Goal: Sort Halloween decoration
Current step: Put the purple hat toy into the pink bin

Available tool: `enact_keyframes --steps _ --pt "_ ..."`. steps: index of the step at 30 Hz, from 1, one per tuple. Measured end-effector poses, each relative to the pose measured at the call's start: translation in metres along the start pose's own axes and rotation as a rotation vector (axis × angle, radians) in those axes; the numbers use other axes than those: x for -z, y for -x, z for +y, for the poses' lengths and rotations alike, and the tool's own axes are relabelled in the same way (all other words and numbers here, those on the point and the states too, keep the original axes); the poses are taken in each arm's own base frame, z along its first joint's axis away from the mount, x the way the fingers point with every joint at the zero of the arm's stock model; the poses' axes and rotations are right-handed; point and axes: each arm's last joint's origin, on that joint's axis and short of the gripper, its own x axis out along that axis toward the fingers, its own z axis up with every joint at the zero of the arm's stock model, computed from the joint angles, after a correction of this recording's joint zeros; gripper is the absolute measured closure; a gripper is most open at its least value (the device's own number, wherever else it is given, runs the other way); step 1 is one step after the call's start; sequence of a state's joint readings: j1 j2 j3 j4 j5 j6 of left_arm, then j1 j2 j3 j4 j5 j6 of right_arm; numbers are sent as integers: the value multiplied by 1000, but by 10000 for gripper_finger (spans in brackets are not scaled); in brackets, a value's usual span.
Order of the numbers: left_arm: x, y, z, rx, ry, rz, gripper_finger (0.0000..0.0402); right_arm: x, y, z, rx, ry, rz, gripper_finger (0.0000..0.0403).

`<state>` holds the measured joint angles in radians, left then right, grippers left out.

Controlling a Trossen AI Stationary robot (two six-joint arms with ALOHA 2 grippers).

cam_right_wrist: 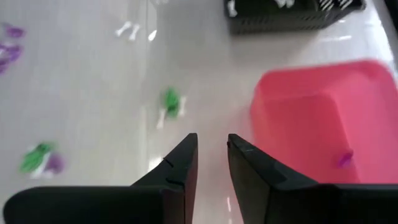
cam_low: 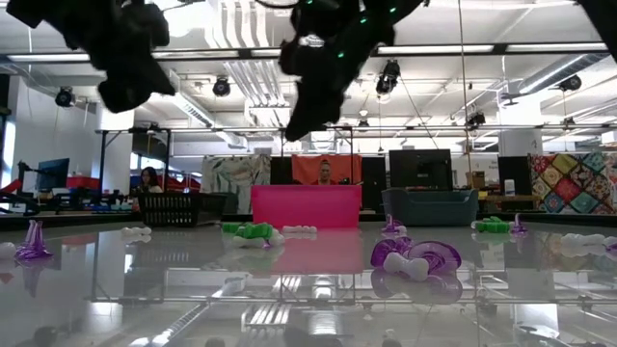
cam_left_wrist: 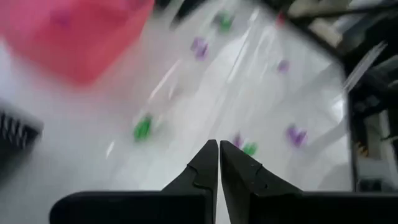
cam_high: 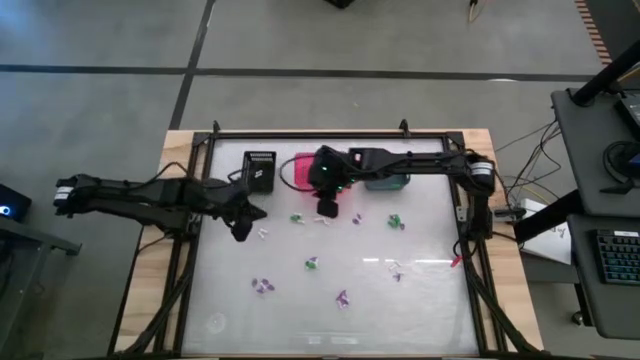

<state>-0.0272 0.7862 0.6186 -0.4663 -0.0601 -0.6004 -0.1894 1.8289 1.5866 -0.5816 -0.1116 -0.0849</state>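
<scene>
Small green, purple and white trinkets lie scattered on the glossy white table: green ones (cam_high: 297, 218) (cam_high: 396, 222), purple ones (cam_high: 262, 286) (cam_high: 342, 298), and white ones (cam_high: 262, 233). One purple trinket (cam_right_wrist: 345, 158) lies inside the pink bin (cam_right_wrist: 323, 118). My left gripper (cam_high: 240, 230) (cam_left_wrist: 218, 149) hovers shut and empty above the table, just near of the black bin (cam_high: 260, 170). My right gripper (cam_high: 327, 208) (cam_right_wrist: 211, 144) hovers open and empty beside the pink bin's near edge, with a green trinket (cam_right_wrist: 170, 102) ahead of its fingers. Both grippers hang well above the table in the low view (cam_low: 130, 77) (cam_low: 308, 106).
Three bins stand in a row along the far side: black, pink (cam_high: 298, 170) and teal (cam_high: 385, 182). A dark frame (cam_high: 330, 135) borders the table. The trinkets are spread across the middle, with bare room toward the near edge. People sit in the room beyond the table (cam_low: 326, 172).
</scene>
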Motion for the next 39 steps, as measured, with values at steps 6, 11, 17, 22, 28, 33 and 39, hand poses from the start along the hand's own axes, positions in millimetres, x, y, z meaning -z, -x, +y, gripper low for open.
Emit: enact_keyframes --steps 6,11,17,22,28,33,39 --pt "16 -10 2 -64 137 188 402 22 33 20 -19 -27 -6 324" --pt "29 -20 -8 -47 211 324 402 39 50 37 -40 -4 -34 330" --pt "52 -29 -30 -9 199 506 402 56 60 48 -57 2 -55 328" --pt "77 -28 -62 45 38 636 402 64 60 52 -70 13 -46 330" --pt "99 -32 -89 -99 -77 687 402 69 56 54 -70 16 -30 326" --pt "107 -40 -113 -82 -248 676 400 70 56 55 -73 20 -28 329" --pt "117 -54 -119 -152 -377 696 375 70 56 63 -91 40 -25 327"
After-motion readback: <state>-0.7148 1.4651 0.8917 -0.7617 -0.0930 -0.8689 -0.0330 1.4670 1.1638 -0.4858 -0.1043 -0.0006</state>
